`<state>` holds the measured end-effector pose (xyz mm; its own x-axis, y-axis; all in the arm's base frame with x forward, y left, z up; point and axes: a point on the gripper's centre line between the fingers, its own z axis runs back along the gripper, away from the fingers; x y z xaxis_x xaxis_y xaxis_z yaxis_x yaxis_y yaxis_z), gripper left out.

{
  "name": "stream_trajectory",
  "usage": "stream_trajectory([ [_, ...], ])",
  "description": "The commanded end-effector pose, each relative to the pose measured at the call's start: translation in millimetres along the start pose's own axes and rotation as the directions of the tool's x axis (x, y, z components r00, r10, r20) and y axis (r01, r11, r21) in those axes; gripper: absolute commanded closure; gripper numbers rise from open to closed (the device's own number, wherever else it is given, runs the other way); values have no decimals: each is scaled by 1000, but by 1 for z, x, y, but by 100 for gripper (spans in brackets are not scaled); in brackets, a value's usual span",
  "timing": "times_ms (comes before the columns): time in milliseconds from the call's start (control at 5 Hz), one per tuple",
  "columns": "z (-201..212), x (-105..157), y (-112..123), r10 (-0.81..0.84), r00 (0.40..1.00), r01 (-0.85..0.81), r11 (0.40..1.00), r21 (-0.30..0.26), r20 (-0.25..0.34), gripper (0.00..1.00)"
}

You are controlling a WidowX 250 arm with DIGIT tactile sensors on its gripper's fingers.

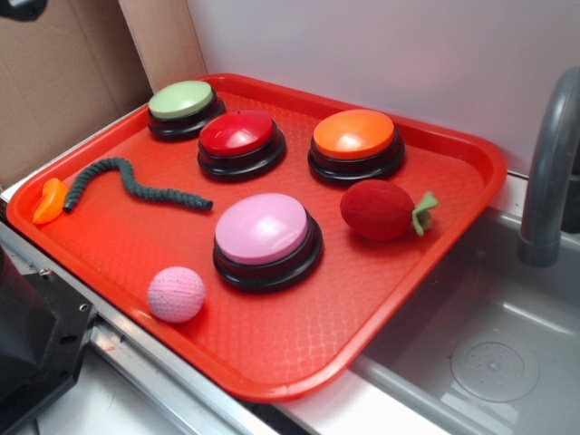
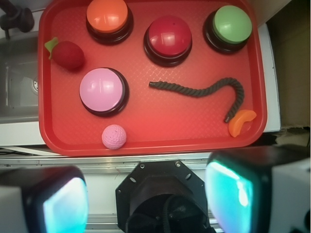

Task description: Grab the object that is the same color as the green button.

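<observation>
The object, a long wavy dark green knitted rope [image 1: 136, 184] [image 2: 204, 91], lies on the left part of the red tray [image 1: 272, 362] [image 2: 155, 141]. The green button [image 1: 182, 101] [image 2: 232, 24] stands on its black base at the tray's far left corner. My gripper [image 2: 146, 199] is open, its two fingers wide apart with nothing between them. It hangs high over the near side, above the robot's black base and outside the tray. In the exterior view the gripper is out of frame.
On the tray also stand a red button [image 1: 239, 136], an orange button [image 1: 354, 138] and a pink button [image 1: 264, 232]. A pink knitted ball [image 1: 177, 294], a red plush strawberry [image 1: 385, 210] and a small orange piece [image 1: 50, 200] lie there too. A grey sink [image 1: 489, 344] with a faucet [image 1: 548, 172] is at the right.
</observation>
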<state>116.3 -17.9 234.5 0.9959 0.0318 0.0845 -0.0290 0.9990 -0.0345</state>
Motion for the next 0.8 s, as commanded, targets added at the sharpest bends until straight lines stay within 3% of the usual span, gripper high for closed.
stream_trajectory([
  [0, 0, 0, 0, 0, 1000, 0, 1000, 0, 0, 0],
  [200, -7, 15, 16, 131, 991, -132, 990, -55, -14, 0],
  [600, -32, 48, 52, 413, 910, -413, 907, -84, -17, 0],
])
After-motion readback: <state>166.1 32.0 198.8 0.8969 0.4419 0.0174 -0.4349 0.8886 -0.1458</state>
